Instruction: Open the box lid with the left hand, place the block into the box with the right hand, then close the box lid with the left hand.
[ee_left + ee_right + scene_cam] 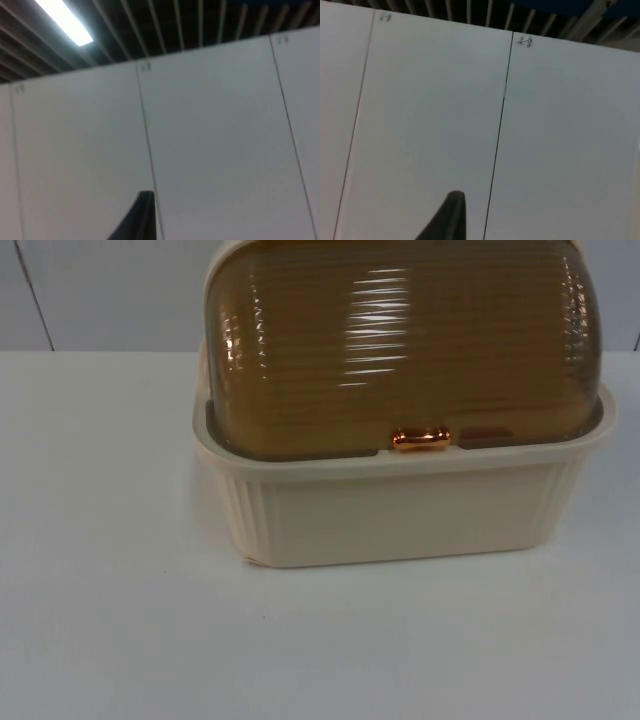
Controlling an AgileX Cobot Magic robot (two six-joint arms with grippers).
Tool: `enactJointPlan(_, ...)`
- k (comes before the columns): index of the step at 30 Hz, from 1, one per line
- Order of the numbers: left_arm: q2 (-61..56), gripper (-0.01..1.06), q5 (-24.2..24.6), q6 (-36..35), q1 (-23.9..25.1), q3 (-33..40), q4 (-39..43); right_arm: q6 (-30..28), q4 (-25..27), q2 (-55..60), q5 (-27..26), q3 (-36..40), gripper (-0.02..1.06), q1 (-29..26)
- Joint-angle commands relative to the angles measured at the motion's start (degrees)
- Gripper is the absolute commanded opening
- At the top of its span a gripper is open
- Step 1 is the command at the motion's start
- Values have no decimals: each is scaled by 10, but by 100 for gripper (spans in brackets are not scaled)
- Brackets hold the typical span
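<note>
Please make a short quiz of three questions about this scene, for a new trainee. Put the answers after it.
1. True or false: the lid of the box is shut.
2. What colour is the lid's handle?
3. Toward what do both wrist cameras look? A) the table B) the partition wall C) the box

Key: 1 true; 2 shiny gold; 3 B, with one black fingertip before the wall.

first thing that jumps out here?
The cream box against the partition wall, its ribbed amber lid shut, with a shiny gold handle at the front edge. Both wrist views point up at wall panels and a slatted ceiling.
</note>
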Motion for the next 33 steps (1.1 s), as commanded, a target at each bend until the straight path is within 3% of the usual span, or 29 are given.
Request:
enactJointPlan(1, -23, 102, 18, 0, 11, -1, 6, -13, 7, -24, 22, -2, 104, 2)
enactJointPlan(6, -42, 102, 77, 20, 18, -28, -15, -4, 25, -61, 63, -2, 104, 2)
enactJointPlan(17, -43, 102, 107, 32, -2, -90, -26, -9, 101, -82, 116, -2, 104, 2)
enactJointPlan(33, -58, 102, 185, 29, 0, -80, -48, -16, 106, -86, 133, 22, 104, 2)
